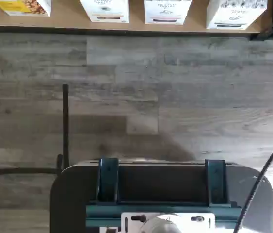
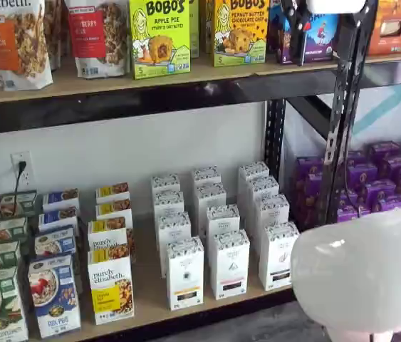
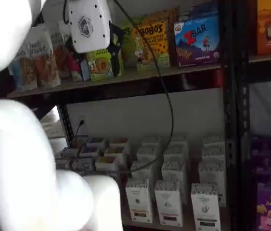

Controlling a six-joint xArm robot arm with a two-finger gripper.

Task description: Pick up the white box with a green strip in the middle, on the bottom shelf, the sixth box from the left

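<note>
The white box with a dark green band [image 2: 278,256] stands at the right end of the front row on the bottom shelf [image 2: 147,288]. It also shows in a shelf view [image 3: 205,208] and in the wrist view [image 1: 235,12], at the edge of the tan board [image 1: 68,18]. The same cartons with a pink-red band [image 2: 228,264] and a yellow band [image 2: 184,274] stand to its left. My gripper [image 2: 296,32] hangs high, level with the upper shelf and far above the box; it shows in both shelf views [image 3: 116,48]. Its black fingers are wide apart, with an open gap between them.
Bobo's boxes [image 2: 159,35] and granola bags [image 2: 15,39] fill the upper shelf. A black rack post [image 2: 342,107] stands right of the white box, with purple boxes [image 2: 385,178] beyond. My white arm link [image 2: 364,278] blocks the foreground. Grey plank floor [image 1: 175,97] lies below.
</note>
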